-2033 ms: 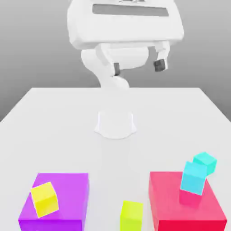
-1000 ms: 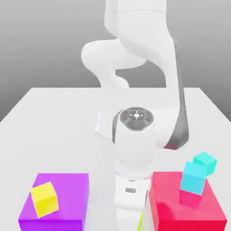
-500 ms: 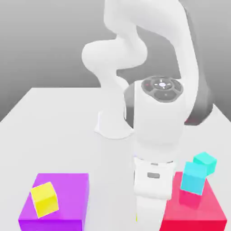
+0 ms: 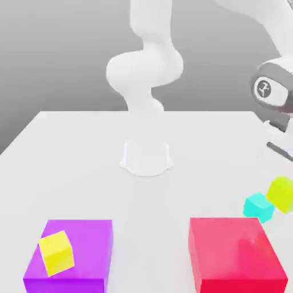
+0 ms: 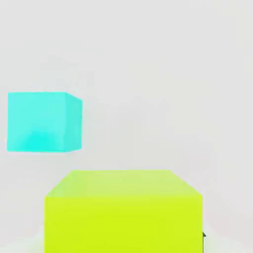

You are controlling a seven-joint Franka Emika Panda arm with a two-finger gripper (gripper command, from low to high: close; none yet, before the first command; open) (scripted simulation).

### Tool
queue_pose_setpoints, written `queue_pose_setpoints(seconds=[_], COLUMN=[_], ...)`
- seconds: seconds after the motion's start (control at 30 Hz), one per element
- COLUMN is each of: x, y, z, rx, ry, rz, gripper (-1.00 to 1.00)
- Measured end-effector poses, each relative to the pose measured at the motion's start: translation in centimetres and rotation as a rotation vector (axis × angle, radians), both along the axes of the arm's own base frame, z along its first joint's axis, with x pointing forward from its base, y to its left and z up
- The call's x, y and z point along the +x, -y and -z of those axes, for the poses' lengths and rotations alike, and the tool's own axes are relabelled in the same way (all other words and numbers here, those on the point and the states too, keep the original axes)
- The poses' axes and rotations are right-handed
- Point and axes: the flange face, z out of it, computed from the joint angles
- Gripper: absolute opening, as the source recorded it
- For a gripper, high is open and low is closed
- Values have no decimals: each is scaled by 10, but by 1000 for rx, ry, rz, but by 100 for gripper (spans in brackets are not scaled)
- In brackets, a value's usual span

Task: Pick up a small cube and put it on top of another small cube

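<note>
Lime cube (image 4: 281, 194): 1, clenched in end effector (image 5: 123, 232), near turquoise cube (image 4: 258, 208). Step: carry to stack. Next, by judgement: centre over turquoise cube, lower level, release. Bench (image 4: 154, 200): pale, plain; bears 1 purple block (image 4: 88, 252), yellow cube (image 4: 56, 253) atop, and 1 red block (image 4: 237, 252). Room: bare grey backdrop (image 4: 57, 51).

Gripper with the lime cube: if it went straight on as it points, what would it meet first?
Probably the white tabletop; the turquoise cube looks off to one side of the lime cube, though depth is unclear.
</note>
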Motion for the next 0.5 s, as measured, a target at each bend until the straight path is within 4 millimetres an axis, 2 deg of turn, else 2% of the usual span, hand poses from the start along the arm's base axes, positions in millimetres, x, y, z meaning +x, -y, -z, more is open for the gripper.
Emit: queue_pose_setpoints(seconds=[0.2,0.37,0.4,0.5], x=[-73,-80,-80,-80], y=[7,10,11,11], z=[8,55,66,66], rx=[33,36,36,36], ry=[67,77,78,78], rz=[-241,-266,-266,-266], gripper=[-100,-100,100,100])
